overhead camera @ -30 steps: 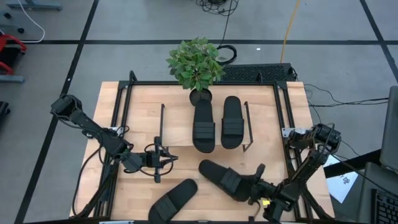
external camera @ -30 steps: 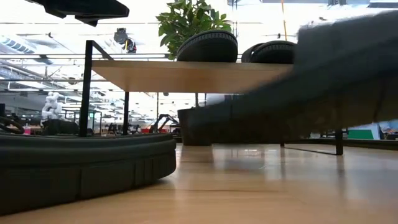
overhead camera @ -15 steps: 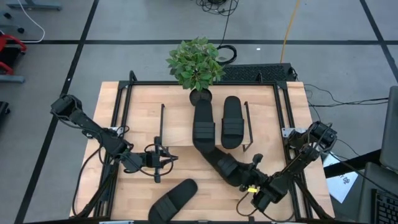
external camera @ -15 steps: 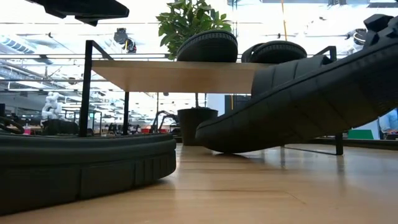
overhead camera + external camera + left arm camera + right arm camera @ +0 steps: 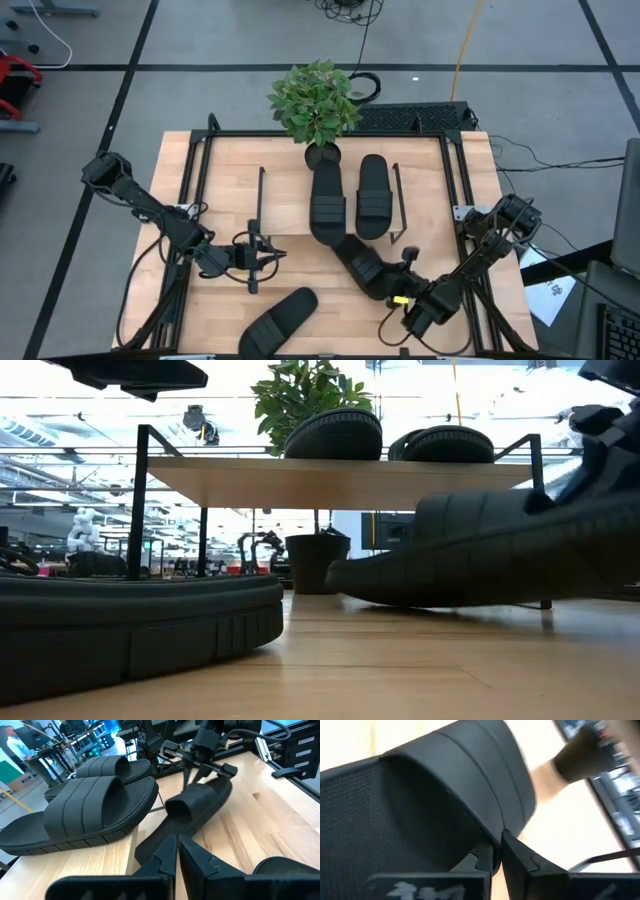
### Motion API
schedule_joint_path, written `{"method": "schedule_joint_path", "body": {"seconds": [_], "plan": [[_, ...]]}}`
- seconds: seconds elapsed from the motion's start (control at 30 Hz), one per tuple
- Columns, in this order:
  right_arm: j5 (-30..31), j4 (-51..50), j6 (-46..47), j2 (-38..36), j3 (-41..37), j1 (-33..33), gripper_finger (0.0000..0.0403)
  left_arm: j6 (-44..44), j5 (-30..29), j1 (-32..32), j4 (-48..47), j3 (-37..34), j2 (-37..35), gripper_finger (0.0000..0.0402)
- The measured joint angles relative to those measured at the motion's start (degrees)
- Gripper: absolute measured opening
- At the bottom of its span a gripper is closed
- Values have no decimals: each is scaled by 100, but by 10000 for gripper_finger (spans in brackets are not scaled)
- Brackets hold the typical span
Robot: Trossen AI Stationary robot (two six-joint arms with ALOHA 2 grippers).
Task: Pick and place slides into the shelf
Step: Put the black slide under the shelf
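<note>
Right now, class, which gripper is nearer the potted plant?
Left, narrowly. The left gripper sits in front of the potted plant, off to the left; the right gripper lies farther forward, off to the right.

The worktop is pale wood with a smooth, faintly streaked grain. The slides look like matt black foam or rubber, with ribbed straps and grooved sole edges. The shelf has a light wooden plank on thin dark metal end frames. The fingers are matt black plastic.
</note>
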Motion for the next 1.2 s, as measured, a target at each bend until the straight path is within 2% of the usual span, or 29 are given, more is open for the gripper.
{"method": "schedule_joint_path", "body": {"seconds": [0.43, 0.57, 0.8, 1.0, 1.1, 1.2], "plan": [[-753, 960, -677, -4, -46, 214, 20, 105, 0, 0, 145, 0, 0, 24], [-1072, 1247, -1105, -10, -45, 213, 36, 113, 0, 0, 146, 0, 0, 24], [-1357, 1546, -1201, -17, -44, 226, 126, 92, 188, -7, 148, 0, 0, 24], [-1483, 1534, -1290, -157, -45, 290, 209, 63, 859, -7, 218, 0, 0, 24], [-1545, 1530, -1399, -348, -55, 363, 234, -9, 1169, -7, 344, 0, 0, 24], [-1392, 1543, -1560, -602, -55, 480, 242, -137, 1237, -9, 597, 0, 40, 24]]}}
